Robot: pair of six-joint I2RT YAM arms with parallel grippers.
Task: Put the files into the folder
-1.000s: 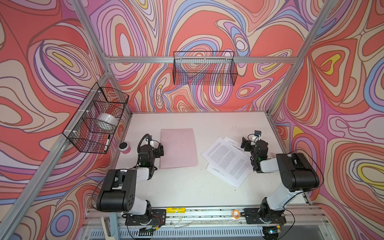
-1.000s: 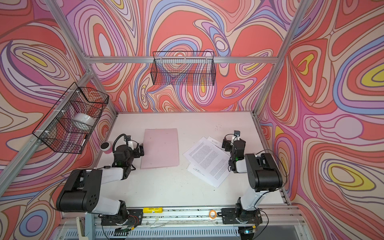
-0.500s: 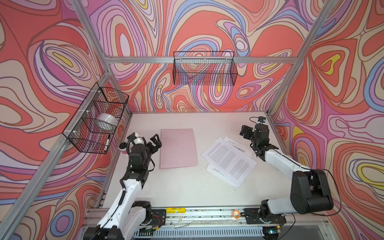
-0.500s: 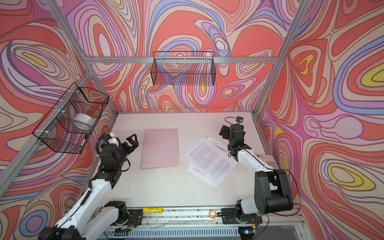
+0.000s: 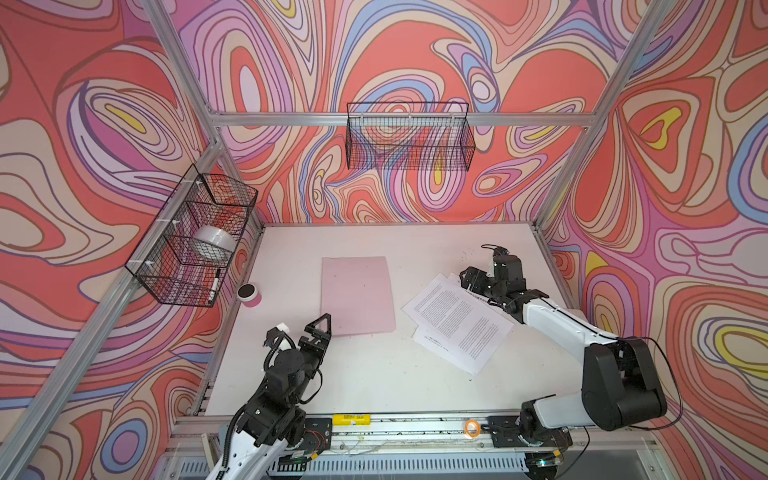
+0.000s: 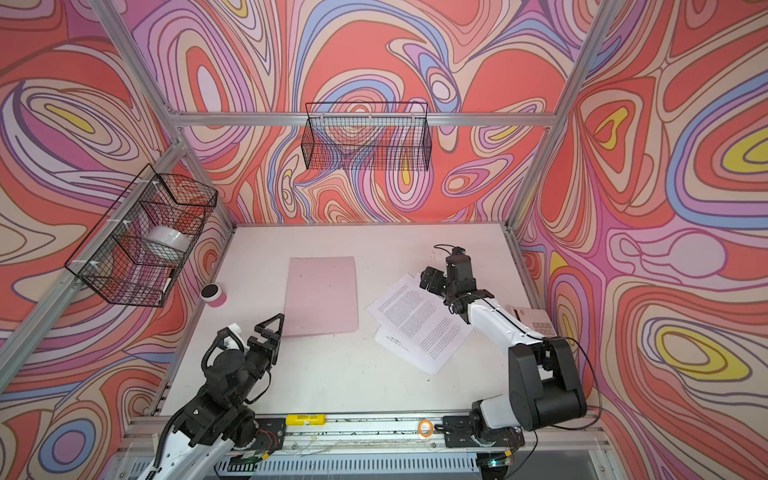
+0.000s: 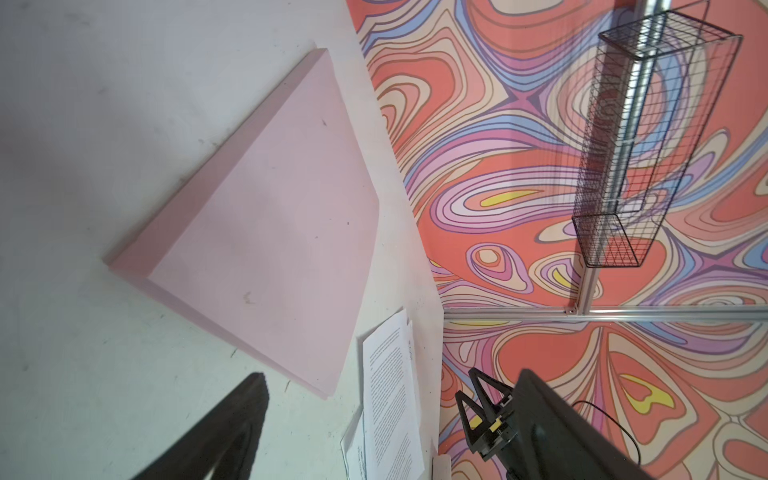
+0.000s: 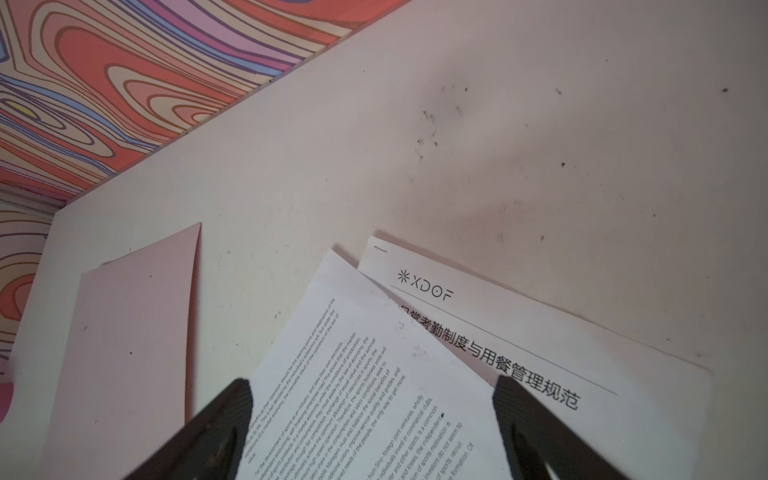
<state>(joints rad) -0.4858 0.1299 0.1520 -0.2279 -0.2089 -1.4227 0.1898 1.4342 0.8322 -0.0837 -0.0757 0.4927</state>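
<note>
Now both my hands hang released: left hand (image 5: 318, 332) beside the flat pale pink folder (image 5: 357, 295), right hand (image 8: 372, 384) over the white printed paper sheets (image 5: 457, 322).

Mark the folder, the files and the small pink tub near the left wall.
folder (image 5: 357, 293): a top view, centre of its pink cover.
files (image 5: 457, 322): a top view, printed text on the top sheet.
pink tub (image 5: 247, 291): a top view, on its dark top.

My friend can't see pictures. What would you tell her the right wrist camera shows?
The right gripper stands open, holding nothing, over overlapping white printed files. The lower sheet has an XDOF heading; the closed pink folder lies nearby on the white table.
</note>
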